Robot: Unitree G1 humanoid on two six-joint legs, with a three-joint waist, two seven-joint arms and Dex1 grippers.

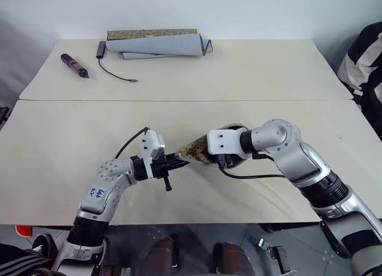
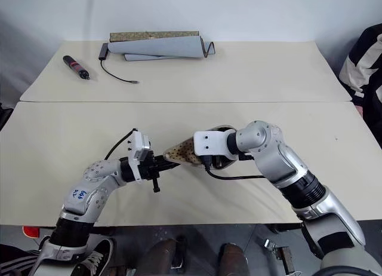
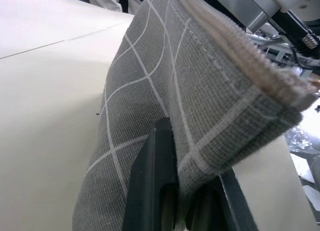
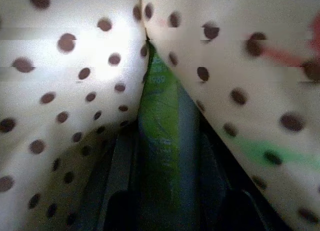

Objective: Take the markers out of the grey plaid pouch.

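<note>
The pouch (image 1: 194, 150) is held up off the worktop (image 1: 71, 138), near the front edge at the middle, between the two arms. The left gripper (image 3: 176, 211) has its fingers clamped on the pouch's side edge, by the rim of its open mouth, as seen in the left wrist view. The right gripper (image 1: 222, 159) is pushed into the open mouth. Its fingers are partly apart. Inside, in the right wrist view, a green marker (image 4: 161, 141) is seen lying along the fold of the dotted lining.

The pouch is judged soft and light; it sags and folds, so a firm pinch at the seam is needed to keep the mouth open. The marker is judged stiff, light and smooth, likely to slip; it is best taken across its barrel, near the end closest to the mouth.
</note>
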